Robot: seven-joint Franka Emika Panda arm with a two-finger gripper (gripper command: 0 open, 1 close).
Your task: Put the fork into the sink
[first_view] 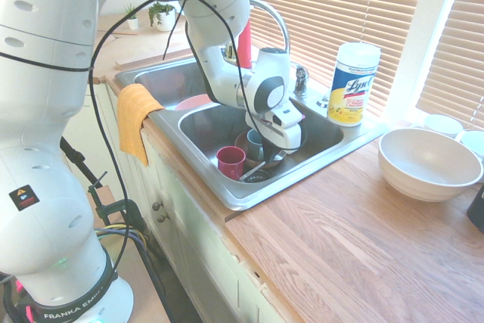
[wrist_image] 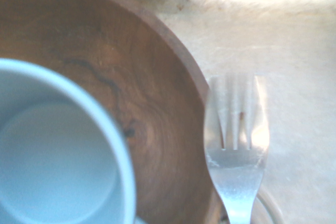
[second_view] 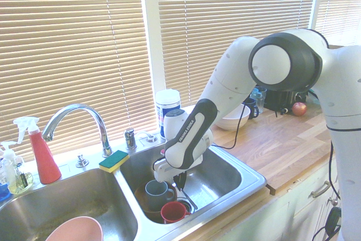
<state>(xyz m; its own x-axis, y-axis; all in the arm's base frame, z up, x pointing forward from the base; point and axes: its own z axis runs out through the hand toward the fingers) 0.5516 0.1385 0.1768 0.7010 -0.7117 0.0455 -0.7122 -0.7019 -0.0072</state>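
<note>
- The gripper (second_view: 179, 184) is closed on the fork (wrist_image: 238, 182), low inside the sink (second_view: 252, 181), beside the wooden bowl (wrist_image: 157, 156).
- Likely light, stiff, slippery metal; best pinched at the handle's neck.
</note>
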